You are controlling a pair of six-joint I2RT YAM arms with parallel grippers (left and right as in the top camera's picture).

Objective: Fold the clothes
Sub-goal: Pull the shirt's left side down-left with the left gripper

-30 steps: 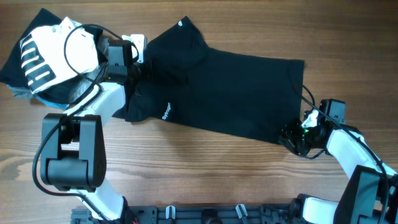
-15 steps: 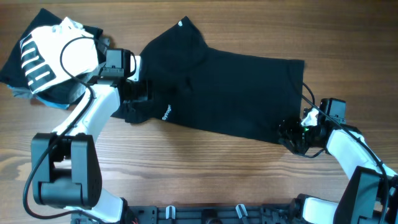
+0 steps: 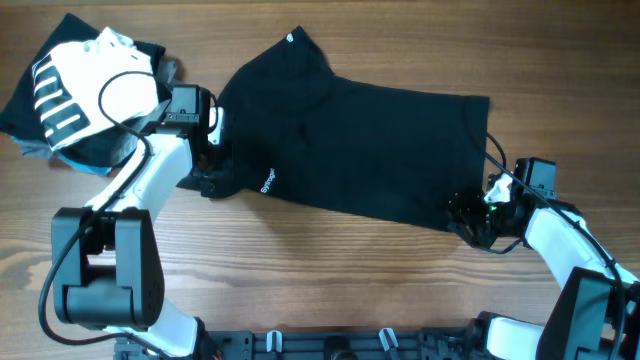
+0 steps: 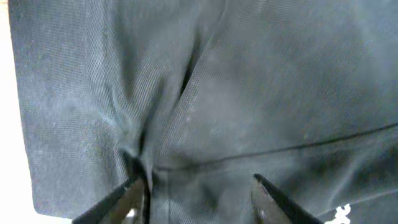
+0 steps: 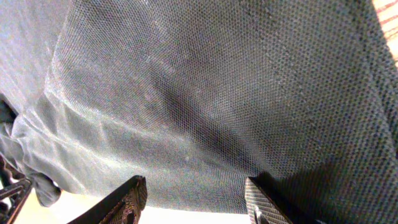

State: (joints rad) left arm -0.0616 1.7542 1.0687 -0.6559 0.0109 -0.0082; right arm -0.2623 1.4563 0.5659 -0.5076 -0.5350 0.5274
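The clothes, a black T-shirt point(image 3: 370, 140), lie spread across the middle of the table, with tiny white lettering point(image 3: 267, 178) near the left and a small white tag point(image 3: 290, 38) at the top. My left gripper point(image 3: 212, 160) sits on the shirt's left edge. In the left wrist view its jaws point(image 4: 199, 193) stand apart over the fabric point(image 4: 249, 93), and a puckered ridge runs up from the left fingertip point(image 4: 134, 190). My right gripper point(image 3: 468, 218) is at the shirt's lower right corner, open point(image 5: 196, 199), with the hem point(image 5: 205, 180) lying between its fingers.
A pile of other garments lies at the back left, a white piece with black stripes point(image 3: 85, 85) on top of dark cloth. The wooden table point(image 3: 330, 280) shows in front of the shirt. A black rail point(image 3: 330, 345) runs along the near edge.
My left gripper has come down from the shirt's upper left to its left edge and its jaws have parted. The right gripper has opened wider in place.
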